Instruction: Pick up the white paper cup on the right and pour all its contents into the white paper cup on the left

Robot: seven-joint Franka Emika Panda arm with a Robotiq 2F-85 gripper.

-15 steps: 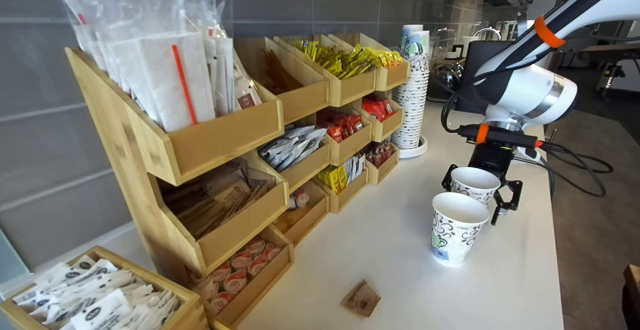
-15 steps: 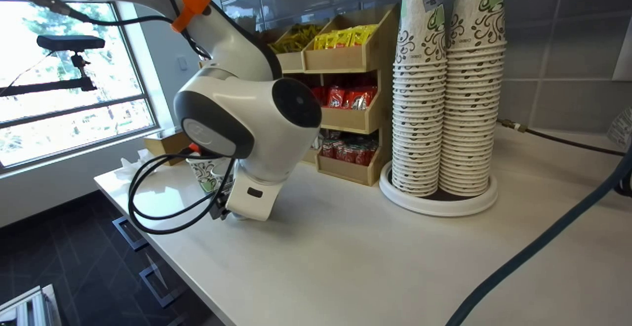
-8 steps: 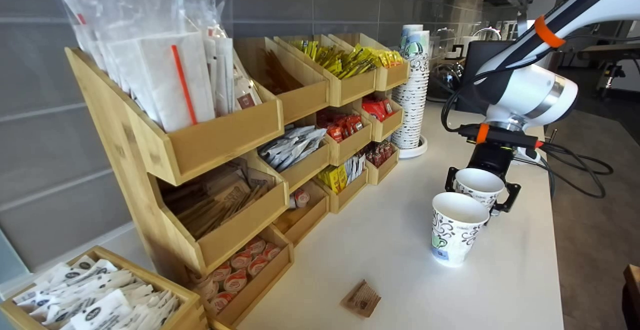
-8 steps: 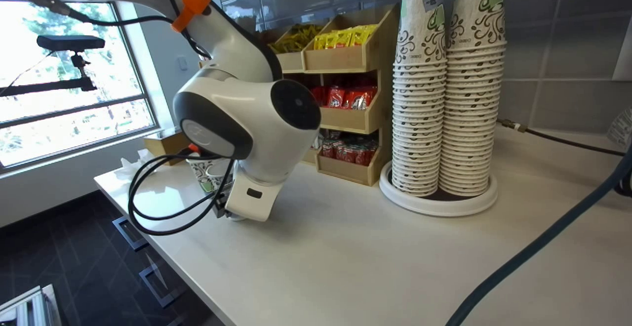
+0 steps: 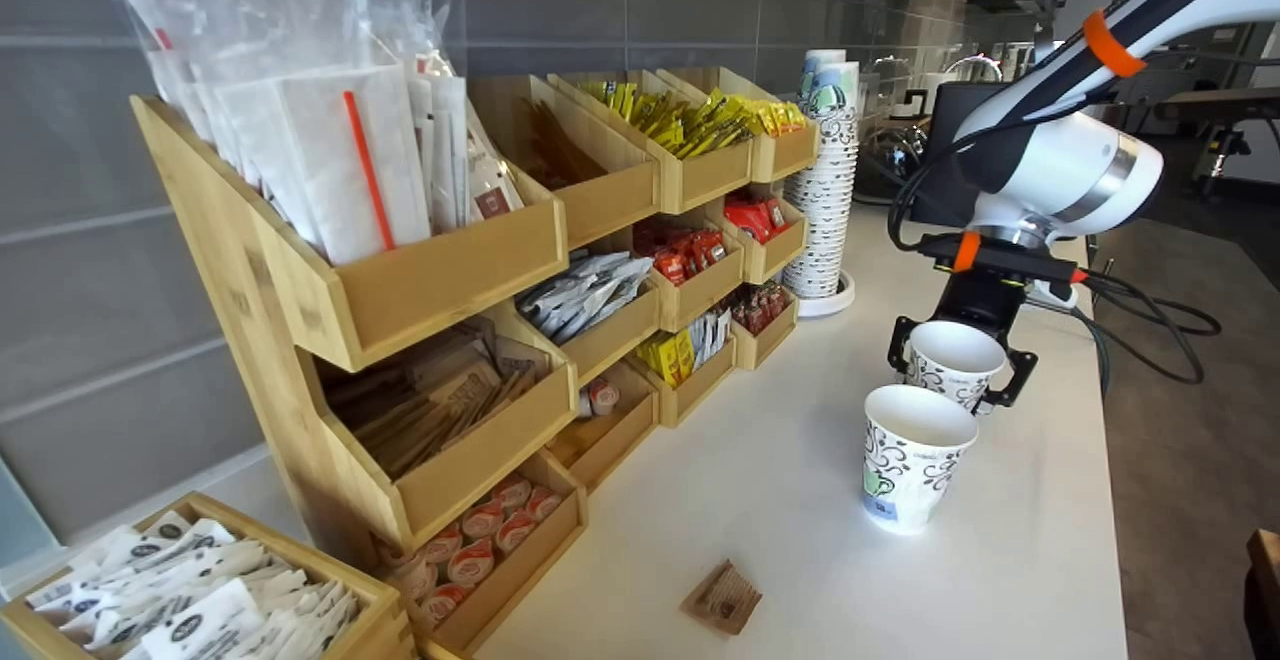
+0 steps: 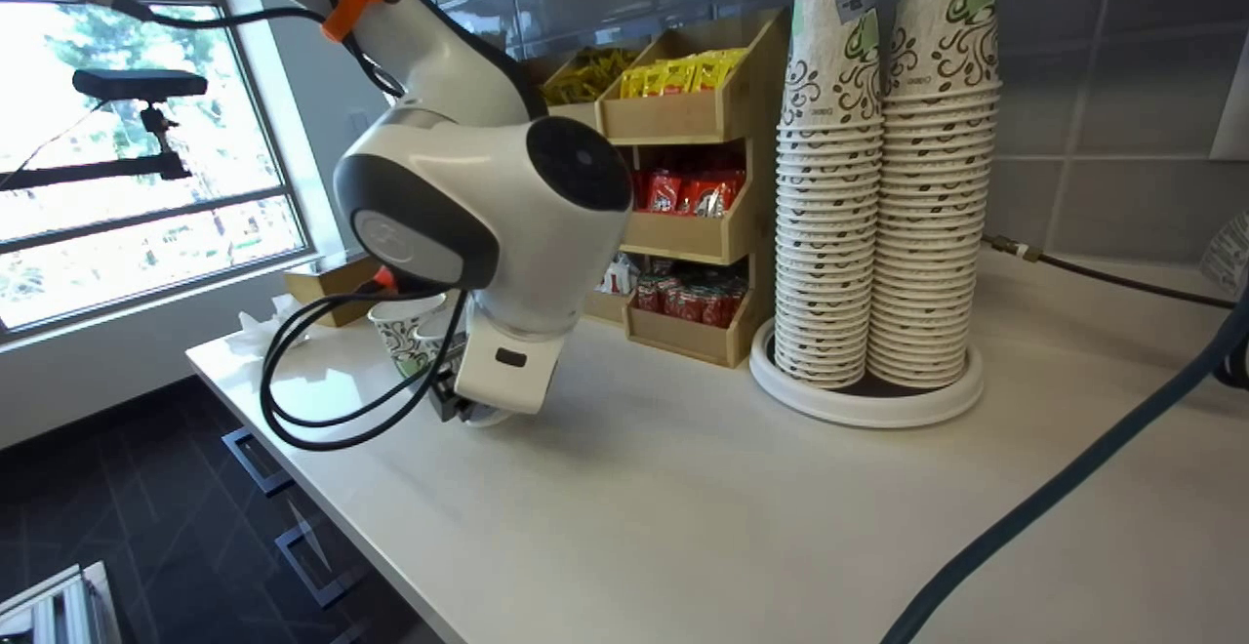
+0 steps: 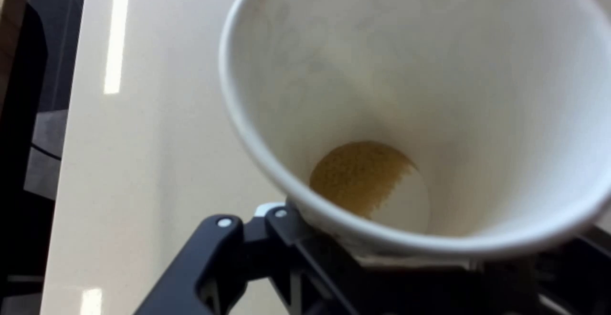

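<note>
While one paper cup (image 5: 957,348) is clamped within the end effector (image 5: 946,378), another cup (image 5: 914,462) stands nearby.

Your held cup (image 5: 955,362), white paper w/ swirl print, is mouth-up just behind the standing cup (image 5: 915,460) in an exterior view; can't tell if touching. Inside you've brown granules (image 7: 355,176) over part of the btm, white showing alongside. Standing cup: upright, similar print, green + blue marks.
</note>
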